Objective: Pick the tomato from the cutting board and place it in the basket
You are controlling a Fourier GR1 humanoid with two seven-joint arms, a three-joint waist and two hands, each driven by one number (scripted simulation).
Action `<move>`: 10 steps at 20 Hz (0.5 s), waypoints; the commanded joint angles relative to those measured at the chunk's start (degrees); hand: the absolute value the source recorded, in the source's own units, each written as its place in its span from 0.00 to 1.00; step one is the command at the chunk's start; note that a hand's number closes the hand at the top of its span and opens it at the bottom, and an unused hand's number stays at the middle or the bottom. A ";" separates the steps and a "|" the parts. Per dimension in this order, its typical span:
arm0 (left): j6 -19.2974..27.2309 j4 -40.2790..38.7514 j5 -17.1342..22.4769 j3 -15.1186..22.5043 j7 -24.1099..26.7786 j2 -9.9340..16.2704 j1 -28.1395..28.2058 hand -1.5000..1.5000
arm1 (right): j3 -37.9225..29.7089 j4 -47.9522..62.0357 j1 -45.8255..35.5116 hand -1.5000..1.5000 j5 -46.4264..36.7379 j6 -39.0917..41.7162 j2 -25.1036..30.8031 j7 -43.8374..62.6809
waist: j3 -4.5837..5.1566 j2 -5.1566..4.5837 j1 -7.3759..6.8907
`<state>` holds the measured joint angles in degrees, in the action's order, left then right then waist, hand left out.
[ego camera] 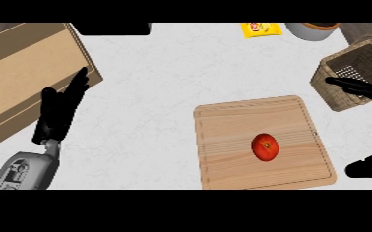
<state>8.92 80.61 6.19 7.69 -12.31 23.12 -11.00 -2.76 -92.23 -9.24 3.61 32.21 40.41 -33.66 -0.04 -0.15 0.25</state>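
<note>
Red tomato (265, 146) mid cutting board (218, 128); left hand (62, 110) open, right hand (352, 86) unclear.

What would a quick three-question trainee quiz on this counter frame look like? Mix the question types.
1. True or false: the round red tomato already lies in the brown woven basket.
2. Multiple choice: the light wooden cutting board bears A) a knife, B) only the tomato, C) two tomatoes.
3. Fill in: the black left hand rests with straight fingers at the view's ____ side.

Key
1. False: it sits on the board, near the board's middle; the basket stands apart at the right edge.
2. B.
3. Left; the black right hand barely shows at the right edge, its fingers unreadable.
</note>
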 commanded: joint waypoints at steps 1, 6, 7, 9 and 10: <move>0.13 -1.00 -0.50 0.74 0.13 -1.31 -1.09 0.50 | 1.26 1.54 -1.01 0.00 -7.82 9.40 11.63 -7.65 | -0.06 -0.32 -0.48; -0.45 0.51 -0.85 1.30 -1.05 -1.41 -0.76 0.50 | 6.80 2.70 0.18 0.00 -11.14 10.68 16.67 -13.97 | -0.12 -0.08 -1.29; -0.42 0.66 -0.56 0.14 -0.83 -0.69 -0.88 0.50 | 7.27 2.95 0.05 0.00 -10.76 10.82 17.68 -14.67 | -0.09 -0.05 -1.31; -1.30 -3.52 -0.08 -0.95 1.20 -1.33 -2.83 0.50 | 8.25 4.25 -1.06 0.00 -10.53 10.49 19.40 -16.41 | -0.02 -0.29 -0.93; 0.59 -2.64 -1.75 0.89 -1.03 -3.13 -3.69 0.50 | 9.62 5.31 -0.21 0.00 -12.02 8.58 18.85 -17.66 | -0.06 -0.22 -0.81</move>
<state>8.96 78.94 5.15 8.21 -12.27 21.26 -12.89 4.84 -90.85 -8.93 -6.15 32.63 56.71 -39.48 -0.08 -0.32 -0.56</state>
